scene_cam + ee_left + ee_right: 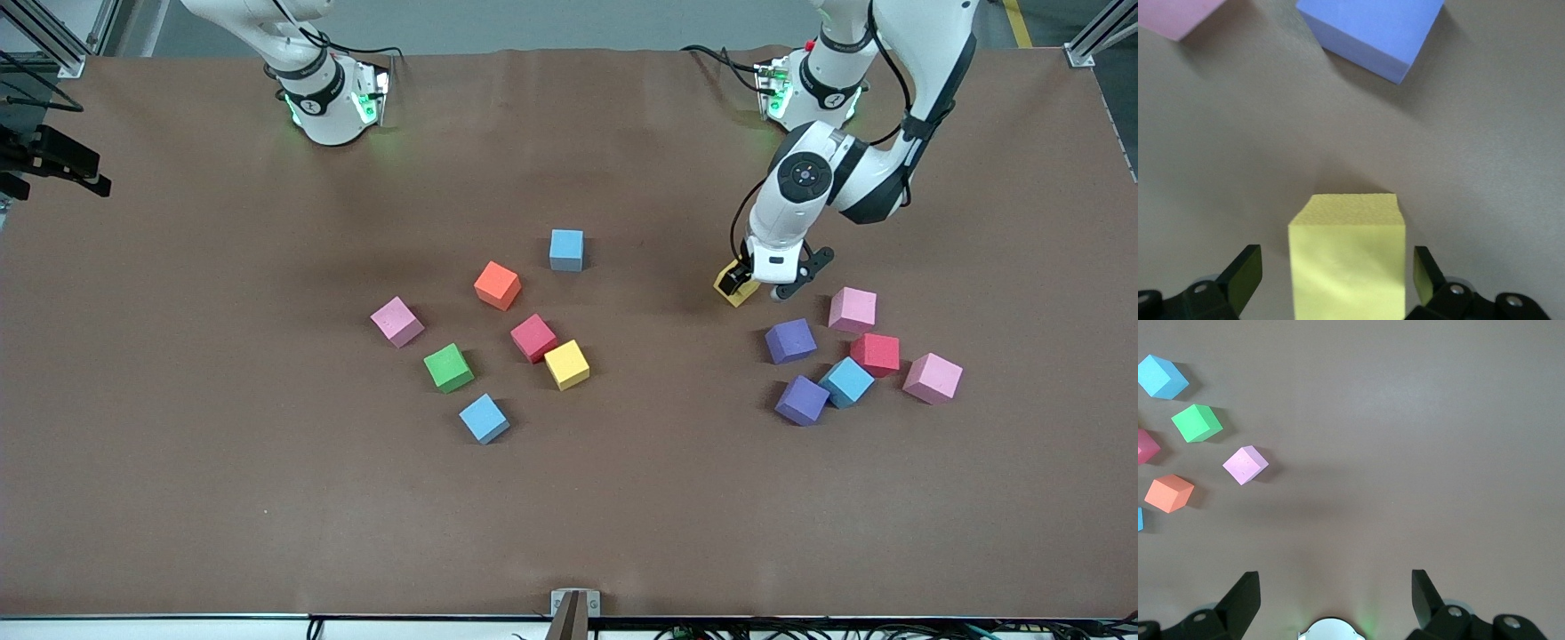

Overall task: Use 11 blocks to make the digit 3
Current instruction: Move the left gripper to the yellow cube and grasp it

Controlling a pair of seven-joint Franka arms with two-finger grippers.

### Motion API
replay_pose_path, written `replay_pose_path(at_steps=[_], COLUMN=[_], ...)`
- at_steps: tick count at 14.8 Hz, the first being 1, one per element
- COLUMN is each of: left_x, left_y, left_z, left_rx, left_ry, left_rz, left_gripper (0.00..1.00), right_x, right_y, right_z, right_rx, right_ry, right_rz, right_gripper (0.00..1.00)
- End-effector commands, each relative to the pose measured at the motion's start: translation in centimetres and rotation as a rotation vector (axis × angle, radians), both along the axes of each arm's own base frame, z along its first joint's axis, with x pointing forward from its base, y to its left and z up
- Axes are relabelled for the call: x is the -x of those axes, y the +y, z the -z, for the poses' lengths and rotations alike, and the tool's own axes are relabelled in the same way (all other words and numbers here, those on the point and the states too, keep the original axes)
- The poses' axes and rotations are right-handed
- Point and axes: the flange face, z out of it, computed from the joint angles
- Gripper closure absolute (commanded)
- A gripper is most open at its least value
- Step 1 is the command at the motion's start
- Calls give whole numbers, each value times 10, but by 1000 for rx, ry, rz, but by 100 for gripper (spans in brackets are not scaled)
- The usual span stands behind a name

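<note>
The left gripper (756, 286) is low over the table (267, 498) at the left arm's end, its fingers (1245, 277) spread wide on either side of a yellow cube (736, 289). In the left wrist view a gap shows on each side of that cube (1348, 257), so the cube sits on the table between the open fingers — not yet clamped.

The right gripper (1331, 600) waits above its own base at the right arm's end, fingers fully apart and holding nothing.

No part of the digit 3 is built. The blocks lie in two loose groups:
- Mid-table: a blue cube (566, 250), orange cube (498, 285), red cube (533, 338) touching a second yellow cube (567, 364), green cube (448, 368) and another blue cube (484, 418). A pink cube (397, 321) lies beside them.
- Near the left gripper: two purple cubes (790, 340) (802, 400), a blue cube (846, 382) touching a red cube (876, 354), and two pink cubes (853, 309) (933, 378).

Step in hand, as judged: the first pick — the yellow cube.

Next move: close the fingers squarely on the cube's two flat sides, lift, and carry it to bare table where the figure can start. The foam will likely give a little under pressure, so a centred grip matters.
</note>
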Motion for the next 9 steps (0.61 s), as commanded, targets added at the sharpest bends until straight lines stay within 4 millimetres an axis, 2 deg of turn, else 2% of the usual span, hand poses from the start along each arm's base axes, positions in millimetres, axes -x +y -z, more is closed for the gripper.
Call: replay_pose_path(at_steps=[1, 2, 6, 7, 9], left_x=[-1, 0, 1, 0, -1], left_y=[-3, -4, -4, -6, -14], left_z=[8, 9, 12, 11, 9], left_rx=[51, 53, 50, 51, 53], left_ry=[-22, -21, -14, -19, -21], left_rz=[-75, -77, -70, -66, -72], left_gripper=[0, 2, 42, 50, 55], right_x=[10, 10, 12, 14, 17], right_y=[1, 1, 1, 3, 3], right_z=[-4, -5, -7, -9, -13], right_rx=[-3, -3, -15, -15, -16], right_ry=[-2, -4, -9, -12, -20], right_rz=[15, 15, 19, 14, 17], right_gripper=[0, 0, 0, 0, 0])
